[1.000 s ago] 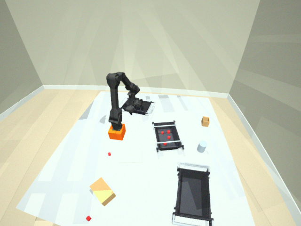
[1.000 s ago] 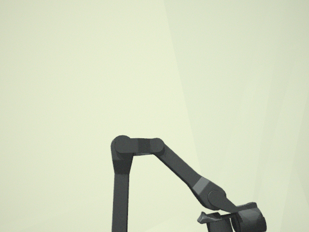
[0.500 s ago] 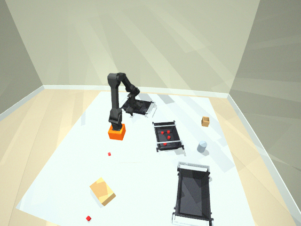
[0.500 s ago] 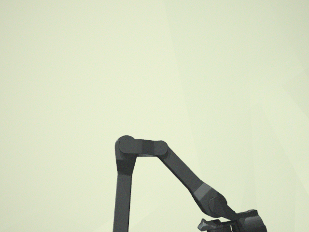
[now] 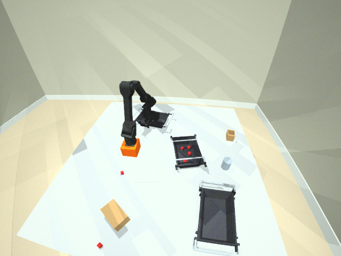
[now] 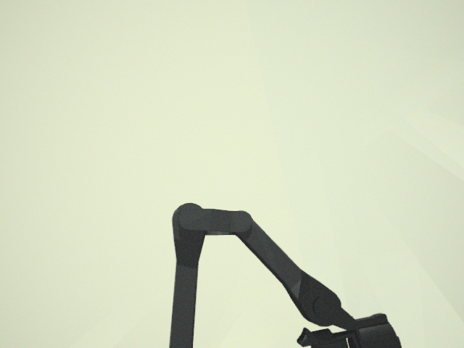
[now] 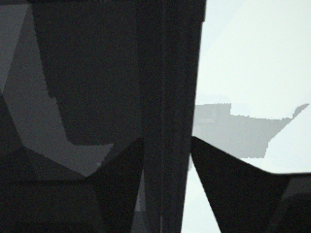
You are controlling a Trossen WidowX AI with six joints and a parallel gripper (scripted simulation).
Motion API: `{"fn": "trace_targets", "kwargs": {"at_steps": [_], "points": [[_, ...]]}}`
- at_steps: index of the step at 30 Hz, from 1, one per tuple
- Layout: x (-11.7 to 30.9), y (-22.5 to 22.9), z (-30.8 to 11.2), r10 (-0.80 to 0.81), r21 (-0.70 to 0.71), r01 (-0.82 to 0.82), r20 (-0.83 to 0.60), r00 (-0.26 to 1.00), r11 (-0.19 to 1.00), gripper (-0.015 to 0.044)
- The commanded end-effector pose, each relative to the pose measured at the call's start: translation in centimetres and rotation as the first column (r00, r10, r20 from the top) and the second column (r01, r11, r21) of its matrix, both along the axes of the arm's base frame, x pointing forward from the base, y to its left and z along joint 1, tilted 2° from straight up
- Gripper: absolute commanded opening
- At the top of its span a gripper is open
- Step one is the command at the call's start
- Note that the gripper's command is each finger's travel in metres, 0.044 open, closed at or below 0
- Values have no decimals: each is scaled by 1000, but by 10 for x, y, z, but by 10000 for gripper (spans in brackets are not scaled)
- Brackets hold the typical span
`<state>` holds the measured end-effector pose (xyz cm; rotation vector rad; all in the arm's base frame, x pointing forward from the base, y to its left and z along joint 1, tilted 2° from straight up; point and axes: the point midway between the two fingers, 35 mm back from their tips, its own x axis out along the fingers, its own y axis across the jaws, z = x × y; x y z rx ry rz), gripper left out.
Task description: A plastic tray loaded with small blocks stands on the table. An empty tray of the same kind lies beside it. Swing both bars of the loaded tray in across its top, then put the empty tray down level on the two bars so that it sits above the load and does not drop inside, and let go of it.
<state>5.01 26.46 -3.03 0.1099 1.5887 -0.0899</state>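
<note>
The loaded black tray (image 5: 192, 151) stands mid-table with several red blocks inside. Its far bar (image 5: 184, 140) and near bar (image 5: 189, 158) both lie across its top. An empty black tray (image 5: 162, 117) (image 7: 97, 73) stands at the back, partly hidden by the arm; one wire bar (image 5: 170, 120) is out over its right end. My gripper (image 5: 146, 124) (image 7: 166, 141) points down at this tray's near long side. In the wrist view its fingertips stand on either side of the tray wall, against it, so it looks shut on the wall. The exterior view shows only the arm, no tray.
Another empty tray (image 5: 216, 217) stands front right, bars out over its ends. A grey cylinder (image 5: 226, 163) and a small open tan box (image 5: 230, 135) are on the right. A tan block (image 5: 115, 215) and two red cubes (image 5: 122, 172) (image 5: 99, 245) lie on the left. The arm's base is orange (image 5: 130, 151).
</note>
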Motion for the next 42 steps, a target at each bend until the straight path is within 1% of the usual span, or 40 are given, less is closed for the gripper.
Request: {"fn": "trace_targets", "kwargs": {"at_steps": [1, 20, 25, 34, 42], "points": [[0, -1, 0, -6, -5, 6, 0, 1000, 1000, 163], [0, -1, 0, -6, -5, 6, 0, 1000, 1000, 36], [1, 1, 15, -6, -4, 6, 0, 1000, 1000, 3], [2, 0, 75, -6, -4, 6, 0, 1000, 1000, 0], [2, -1, 80, -6, -4, 6, 0, 1000, 1000, 0]]}}
